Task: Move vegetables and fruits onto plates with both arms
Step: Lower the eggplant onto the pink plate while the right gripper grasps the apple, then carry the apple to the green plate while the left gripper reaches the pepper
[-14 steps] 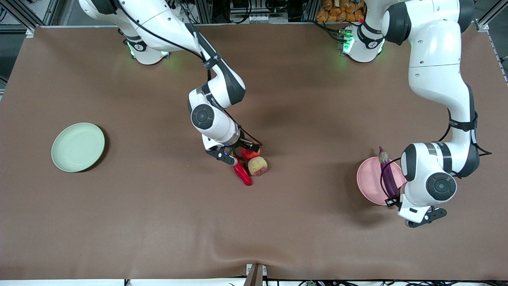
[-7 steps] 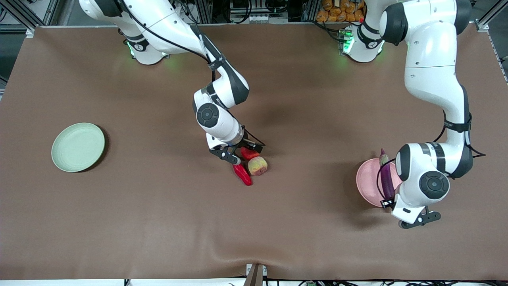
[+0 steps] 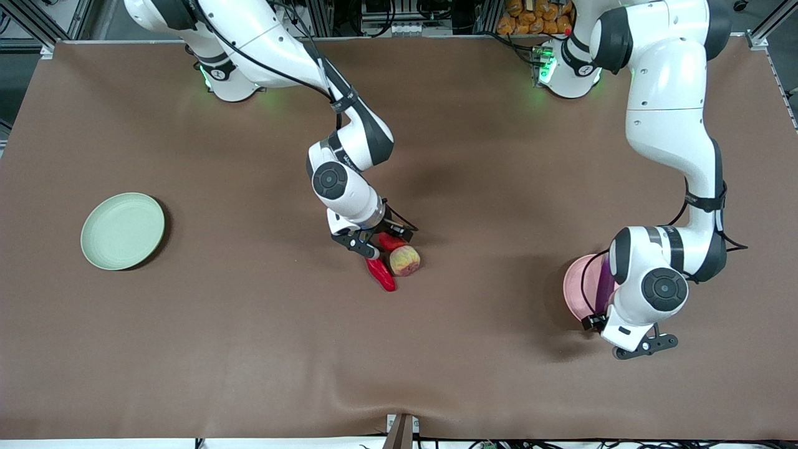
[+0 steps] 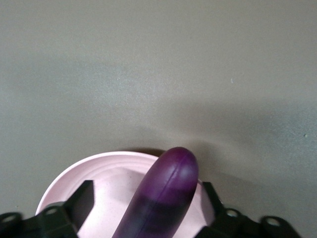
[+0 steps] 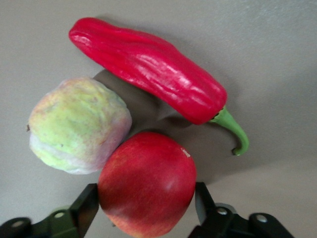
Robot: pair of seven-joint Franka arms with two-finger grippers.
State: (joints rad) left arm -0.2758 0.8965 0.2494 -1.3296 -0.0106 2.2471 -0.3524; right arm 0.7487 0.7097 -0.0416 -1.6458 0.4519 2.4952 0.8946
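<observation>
Two tools: right tool (image 5: 146, 210) is closing on the pomegranate (image 5: 147, 182); left tool (image 4: 148, 201), released, straddles the eggplant (image 4: 161, 196).

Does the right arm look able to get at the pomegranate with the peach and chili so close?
Probably yes: the right gripper already straddles the pomegranate, fingers on both sides; the peach touches it.

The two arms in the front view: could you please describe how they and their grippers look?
Both the left arm and the right arm have glossy white shells with black joint bands and round black caps. Thin black cables run along them, strapped on. Their bases glow green. The left gripper and the right gripper are black, each with two short fingers.
</observation>
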